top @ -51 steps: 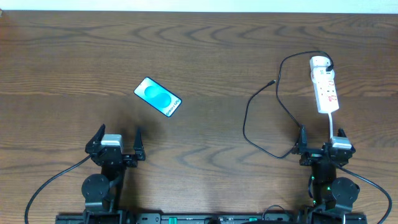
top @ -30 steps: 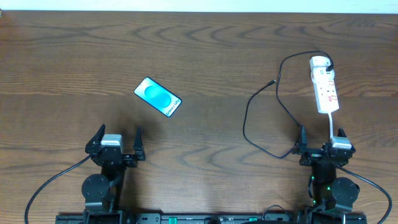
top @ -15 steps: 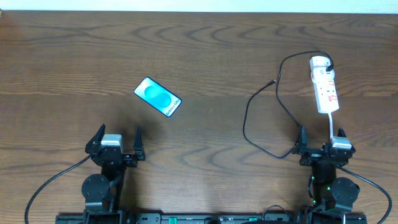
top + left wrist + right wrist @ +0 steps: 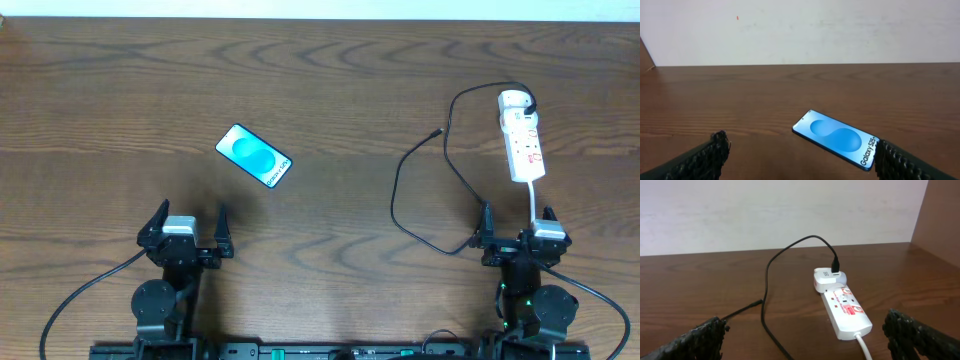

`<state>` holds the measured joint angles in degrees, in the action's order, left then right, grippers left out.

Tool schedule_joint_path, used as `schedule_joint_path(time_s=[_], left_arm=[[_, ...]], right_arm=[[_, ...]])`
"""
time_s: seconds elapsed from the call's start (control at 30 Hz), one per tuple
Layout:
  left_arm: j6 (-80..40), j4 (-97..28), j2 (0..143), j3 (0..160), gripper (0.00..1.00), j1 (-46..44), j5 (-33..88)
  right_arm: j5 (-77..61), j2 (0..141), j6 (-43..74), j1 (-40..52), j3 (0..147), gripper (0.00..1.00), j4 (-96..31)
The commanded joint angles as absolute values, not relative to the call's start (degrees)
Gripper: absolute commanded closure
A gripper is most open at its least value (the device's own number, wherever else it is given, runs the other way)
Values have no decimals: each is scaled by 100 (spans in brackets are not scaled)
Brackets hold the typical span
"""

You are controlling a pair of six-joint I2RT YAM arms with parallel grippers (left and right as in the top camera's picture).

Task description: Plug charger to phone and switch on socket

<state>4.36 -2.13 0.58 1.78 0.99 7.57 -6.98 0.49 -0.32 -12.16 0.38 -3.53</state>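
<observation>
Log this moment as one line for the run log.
left gripper open, empty | right gripper open, empty | phone screen-up, unplugged | charger tip free, other end at socket | switch state unclear

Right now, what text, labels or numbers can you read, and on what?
"Galaxy S25", with a blurred mark after it: on the lit screen of the phone, left wrist view.
Red labels on the socket: too small to read.
No text shows on the charger.
</observation>
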Motion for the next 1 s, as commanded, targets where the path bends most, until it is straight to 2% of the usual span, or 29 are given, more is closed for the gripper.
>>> schedule_joint_path(time_s=[0.0,0.43,0.5,0.67,0.97], left_arm=[[471,-23,23,25,5,93,794],[628,3452,23,40,5,93,770],[648,3835,30,113,5,93,443],[709,4421,235,467,5,93,-200],[705,4877,1754,1723,5,93,-215]], right_arm=[[-672,32,-91,-1229,30,1,-373],[-674,32,-91,-1229,30,1,-370],[-674,32,-91,-1229,30,1,-373],[-674,32,-91,-1229,30,1,-370],[-674,32,-93,-1229,30,1,-370]])
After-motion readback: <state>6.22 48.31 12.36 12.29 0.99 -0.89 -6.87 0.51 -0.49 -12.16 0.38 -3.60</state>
